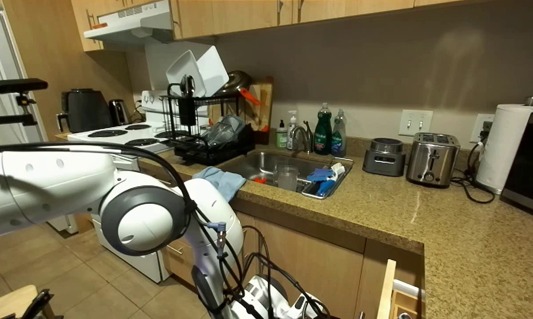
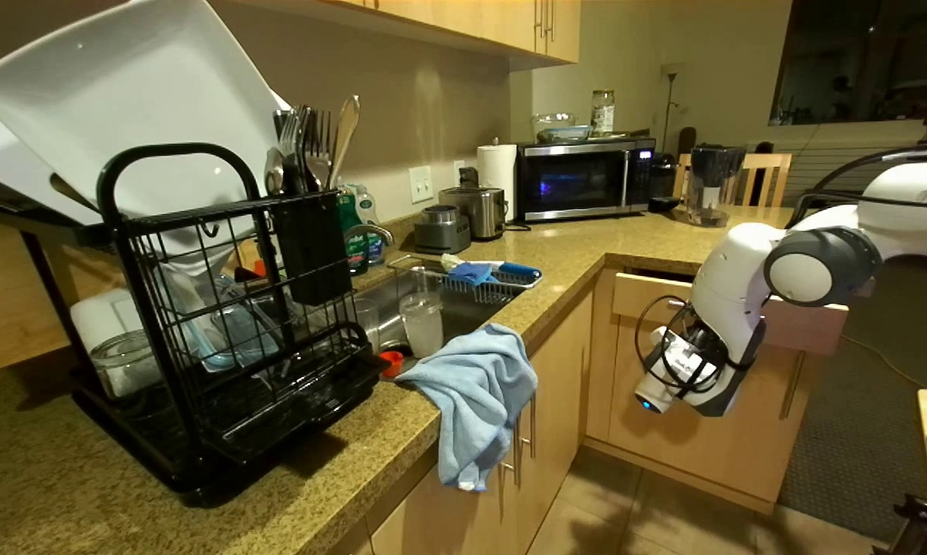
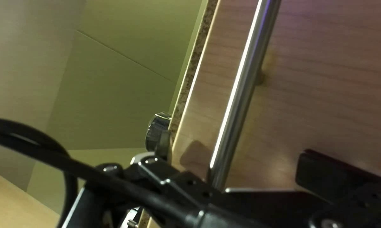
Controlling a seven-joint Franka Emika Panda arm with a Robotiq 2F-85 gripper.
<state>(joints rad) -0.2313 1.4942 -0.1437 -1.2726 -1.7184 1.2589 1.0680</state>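
Note:
My gripper (image 3: 234,158) is open in the wrist view. One black finger is at lower left and the other at lower right. A shiny metal bar handle (image 3: 244,82) on a light wood drawer front (image 3: 330,79) runs down between the fingers. Its lower end passes behind the left finger; I cannot tell whether they touch. The gripper holds nothing that I can see. In both exterior views the drawer (image 1: 387,288) stands partly open at the counter's inner corner, its front (image 2: 807,327) partly behind the arm in exterior view 2. The fingers are hidden in the exterior views.
The granite counter (image 1: 484,248) edge lies above the drawer. A sink (image 1: 260,161), a black dish rack (image 2: 193,208) and a hanging blue towel (image 2: 483,393) are along the counter. A toaster (image 1: 433,159) and a microwave (image 2: 579,181) stand farther along. Black cables (image 3: 25,142) loop around the wrist.

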